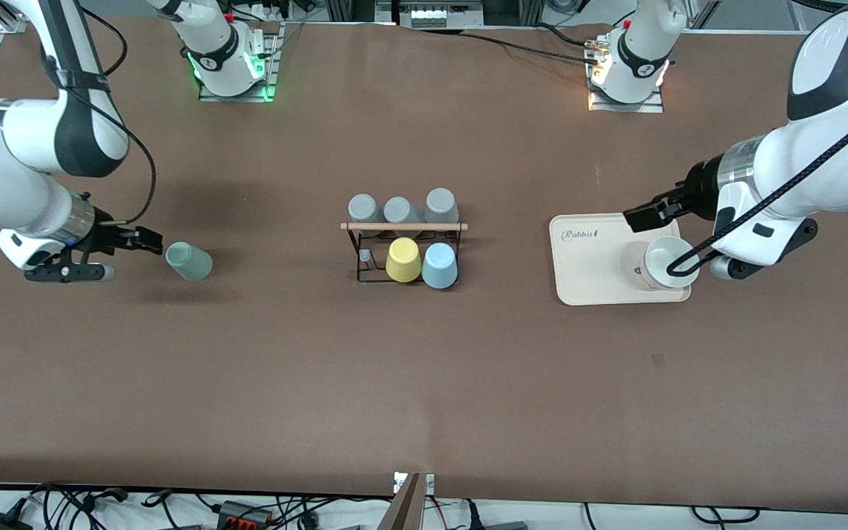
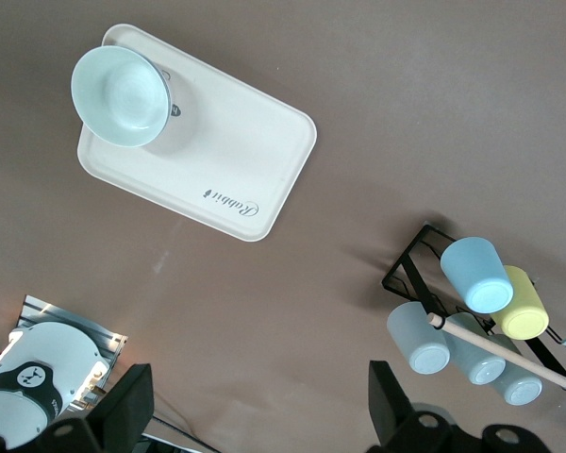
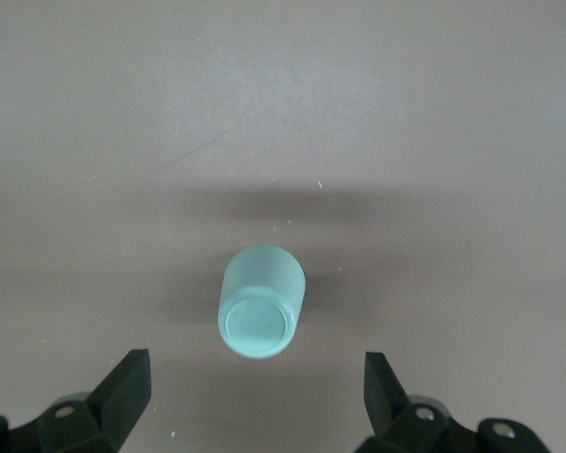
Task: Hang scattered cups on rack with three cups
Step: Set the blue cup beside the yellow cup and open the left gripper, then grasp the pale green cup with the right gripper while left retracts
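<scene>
I see my right gripper [image 1: 146, 241] spread wide just beside the upside-down sage green cup [image 1: 189, 261], well apart from the rack [image 1: 403, 243]; my left gripper [image 1: 641, 215], wide too, hangs over the tray [image 1: 589, 258].

The brown table [image 1: 424, 383] carries a sage cup [image 1: 189, 261], rack [image 1: 403, 250] and tray [image 1: 593, 258].

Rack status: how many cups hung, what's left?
Done: the rack carries five cups, including the light blue cup and the yellow cup. In hand: nothing; right gripper is open beside the sage green cup standing upside down on the table. Left gripper is open over the tray. Left: hang the green cup.
</scene>
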